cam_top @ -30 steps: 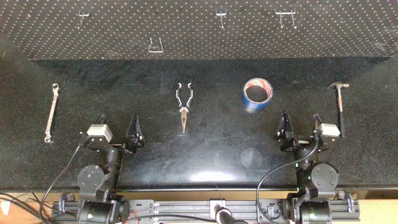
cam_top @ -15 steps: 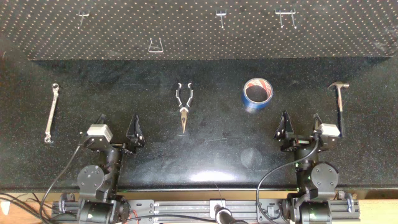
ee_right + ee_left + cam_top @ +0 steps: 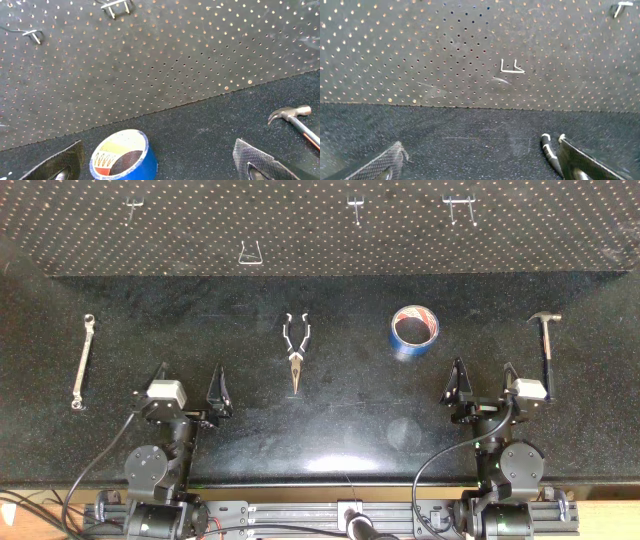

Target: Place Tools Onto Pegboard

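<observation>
Barely anything changed: the left gripper nudged a touch to the right, and the right gripper stayed put. Both had their jaws spread wide, holding and touching nothing. All 4 tools lay on the black table: wrench, pliers, tape roll and hammer, none on the pegboard yet.

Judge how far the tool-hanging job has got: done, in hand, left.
Done: nothing; the hooks on the pegboard hang bare. In hand: nothing; left claw and right claw sit open, empty. Left: wrench, pliers, tape roll and hammer all lie on the table.
</observation>
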Robot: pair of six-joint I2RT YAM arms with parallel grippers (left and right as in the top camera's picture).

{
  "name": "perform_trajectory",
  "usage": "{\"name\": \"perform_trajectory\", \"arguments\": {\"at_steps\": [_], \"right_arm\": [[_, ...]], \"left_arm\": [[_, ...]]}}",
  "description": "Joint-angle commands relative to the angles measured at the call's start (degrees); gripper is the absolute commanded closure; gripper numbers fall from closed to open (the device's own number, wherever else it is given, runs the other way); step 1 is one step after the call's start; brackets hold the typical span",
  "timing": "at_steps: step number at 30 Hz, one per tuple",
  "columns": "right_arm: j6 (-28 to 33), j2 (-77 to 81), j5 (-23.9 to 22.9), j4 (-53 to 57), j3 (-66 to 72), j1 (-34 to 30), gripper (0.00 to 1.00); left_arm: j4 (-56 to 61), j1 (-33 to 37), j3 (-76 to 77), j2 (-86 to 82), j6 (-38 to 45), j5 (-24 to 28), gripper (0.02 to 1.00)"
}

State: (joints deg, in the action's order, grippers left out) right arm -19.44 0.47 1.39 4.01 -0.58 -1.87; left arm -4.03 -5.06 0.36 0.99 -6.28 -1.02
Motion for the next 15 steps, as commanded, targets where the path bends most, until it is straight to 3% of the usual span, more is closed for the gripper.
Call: {"name": "perform_trajectory", "arguments": {"at_steps": [1, 8, 10, 15], "right_arm": [[-0.9, -0.4, -0.5, 0.0, 0.3, -0.3, 0.025], [-0.9, -0.4, -0.5, 0.0, 0.3, -0.3, 0.025], [-0.9, -0.4, -0.5, 0.0, 0.3, -0.4, 0.025], [-0.9, -0.4, -0.5, 0.0, 0.3, -0.3, 0.027]], "left_arm": [[-0.5, 0.2, 0.0, -0.9, 3.4, 0.6, 0.025], [-0.5, 0.2, 0.0, -0.9, 3.1, 0.5, 0.025], [-2.7, 0.5, 0.9, -0.8, -1.5, 0.6, 0.025], [-34.2, 9.9, 19.9, 7.2, -11.8, 0.9, 0.025]]}}
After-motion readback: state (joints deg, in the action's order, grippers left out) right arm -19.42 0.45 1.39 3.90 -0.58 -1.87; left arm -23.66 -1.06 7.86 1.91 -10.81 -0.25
